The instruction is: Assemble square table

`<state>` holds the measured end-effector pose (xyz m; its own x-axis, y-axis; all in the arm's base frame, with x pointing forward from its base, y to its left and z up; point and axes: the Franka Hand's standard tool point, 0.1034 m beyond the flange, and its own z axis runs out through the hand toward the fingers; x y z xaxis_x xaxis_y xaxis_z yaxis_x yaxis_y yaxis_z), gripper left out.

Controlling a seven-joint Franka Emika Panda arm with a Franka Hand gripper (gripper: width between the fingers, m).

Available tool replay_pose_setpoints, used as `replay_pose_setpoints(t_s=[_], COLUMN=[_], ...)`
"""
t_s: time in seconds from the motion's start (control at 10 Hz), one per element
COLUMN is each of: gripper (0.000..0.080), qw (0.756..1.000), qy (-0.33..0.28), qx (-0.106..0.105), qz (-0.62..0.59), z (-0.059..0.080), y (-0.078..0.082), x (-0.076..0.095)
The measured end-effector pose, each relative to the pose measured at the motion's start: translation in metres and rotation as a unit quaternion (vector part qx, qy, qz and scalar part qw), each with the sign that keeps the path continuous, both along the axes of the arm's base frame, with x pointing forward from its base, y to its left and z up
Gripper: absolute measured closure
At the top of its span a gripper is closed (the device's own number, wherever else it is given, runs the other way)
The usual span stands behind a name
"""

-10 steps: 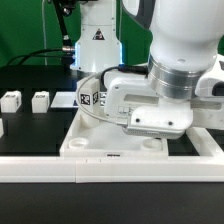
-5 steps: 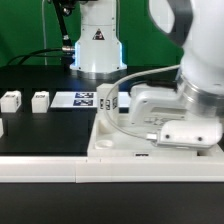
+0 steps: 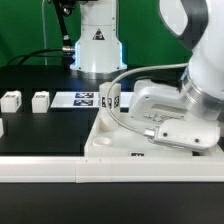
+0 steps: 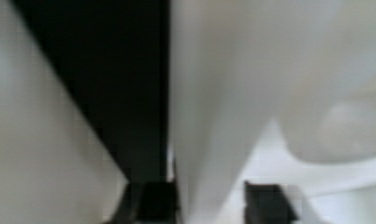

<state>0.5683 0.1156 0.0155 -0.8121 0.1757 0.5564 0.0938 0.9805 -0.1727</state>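
Note:
The square table top (image 3: 115,143) is white with a raised rim and lies on the black table against the front rail. A tagged white leg (image 3: 113,97) stands upright at its far left corner. My gripper (image 3: 162,138) is low over the top's right part. In the wrist view my gripper (image 4: 210,202) has a dark finger on each side of the white rim (image 4: 211,120) and is shut on it. Two loose tagged legs (image 3: 11,100) (image 3: 40,100) lie at the exterior view's left, and part of a third (image 3: 2,128) shows at the edge.
The marker board (image 3: 78,99) lies flat behind the top. The long white border rail (image 3: 50,171) runs along the table's front edge. The robot base (image 3: 97,45) stands at the back in front of a green backdrop.
The gripper and the table top, with the upright leg on it, have moved toward the exterior view's right. Most of that shift came before half a second ago.

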Motion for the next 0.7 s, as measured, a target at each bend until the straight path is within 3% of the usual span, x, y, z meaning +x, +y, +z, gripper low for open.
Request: replay_pose_setpoints(t_s=[0.1,0.2,0.3,0.4,0.7], gripper=[0.05,0.05,0.0288,0.0193,0.0152], qw=[1.0,1.0,1.0,1.0,1.0], qy=[0.003,0.005,0.008,0.01,0.011], qx=[-0.005,-0.011,-0.016,-0.018,-0.019], qz=[0.0,0.001,0.001,0.0,-0.002], z=[0.001,0.003,0.005,0.006,0.006], y=[-0.005,-0.011,-0.016,-0.018,-0.021], x=[-0.001,-0.001,-0.001,-0.002,-0.002])
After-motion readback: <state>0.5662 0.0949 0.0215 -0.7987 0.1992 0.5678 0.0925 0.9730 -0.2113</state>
